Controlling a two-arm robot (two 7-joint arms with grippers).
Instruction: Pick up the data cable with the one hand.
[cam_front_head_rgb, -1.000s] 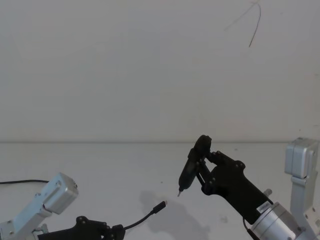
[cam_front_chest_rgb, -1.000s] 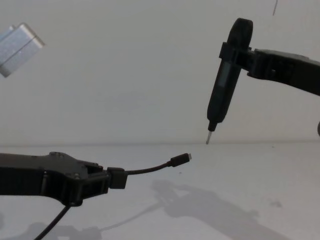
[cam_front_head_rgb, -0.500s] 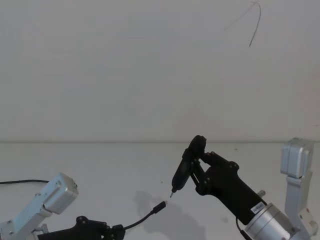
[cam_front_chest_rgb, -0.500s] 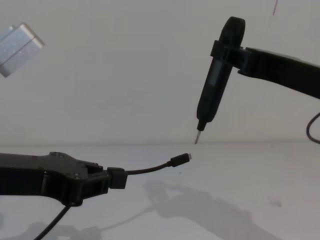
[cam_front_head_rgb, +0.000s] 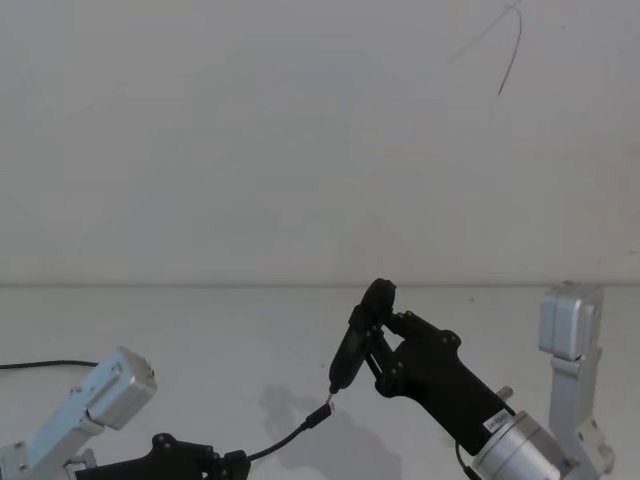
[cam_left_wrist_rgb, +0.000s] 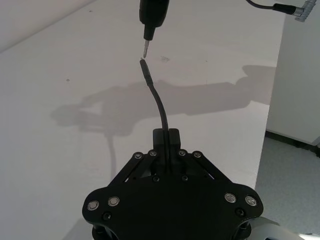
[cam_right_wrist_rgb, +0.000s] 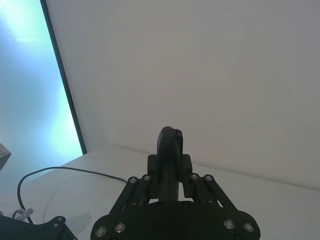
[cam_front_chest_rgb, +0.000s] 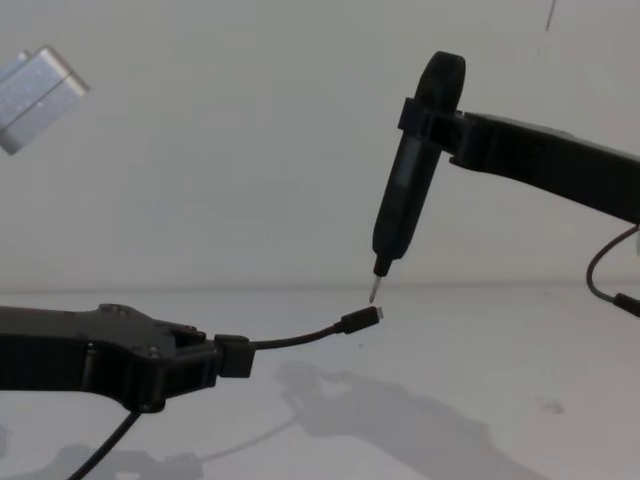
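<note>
Soft, even, fairly bright light, pale tabletop (cam_front_chest_rgb: 480, 340) and wall nearly washed together, diffuse grey arm shadows cast on the tabletop in the chest and left wrist views, cyan-white glare from a panel (cam_right_wrist_rgb: 30, 85) in the right wrist view, focus generally sharp

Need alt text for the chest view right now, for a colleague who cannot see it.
The left gripper holds the data cable out level above the white table. The right gripper's pen-shaped tool points down, its metal tip just above the cable's plug.
</note>
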